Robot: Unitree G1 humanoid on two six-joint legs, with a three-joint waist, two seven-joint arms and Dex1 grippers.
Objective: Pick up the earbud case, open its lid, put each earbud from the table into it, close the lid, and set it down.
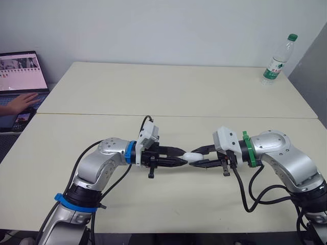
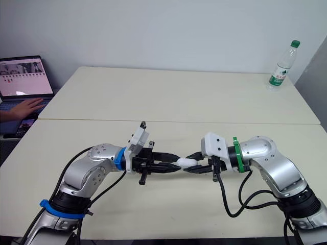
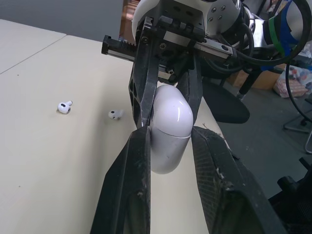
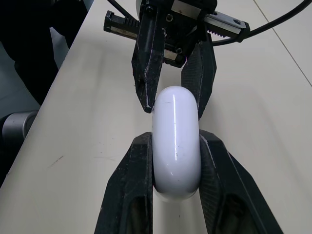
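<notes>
Gripping the white earbud case (image 1: 193, 156) from both ends, I hold it lengthwise between my two arms, just above the near half of the cream table (image 1: 153, 92), roughly midway across its width. The lid is shut; in my left wrist view the seam runs as a thin line across the shell, level with my left fingertips.

My left gripper (image 1: 180, 156) is clamped on one end, a black finger pressed to each side of the case. My right gripper (image 1: 203, 156) is clamped on the opposite end in the same way, its fingers touching the shell on both sides. The two sets of fingertips nearly meet along the case, with little of the white shell showing between them.

Two white earbuds lie on the tabletop to one side of the case. One earbud (image 3: 114, 114) sits nearer the grippers, and the other earbud (image 3: 64, 107) lies a little further out. They are apart from each other, and nothing is touching them.

Further off, a clear water bottle (image 1: 278, 60) with a green cap stands upright at the far right corner of the table. Off the table's left edge there is an open laptop (image 1: 23, 71), and a person's hand (image 1: 20, 103) rests on its keyboard.
</notes>
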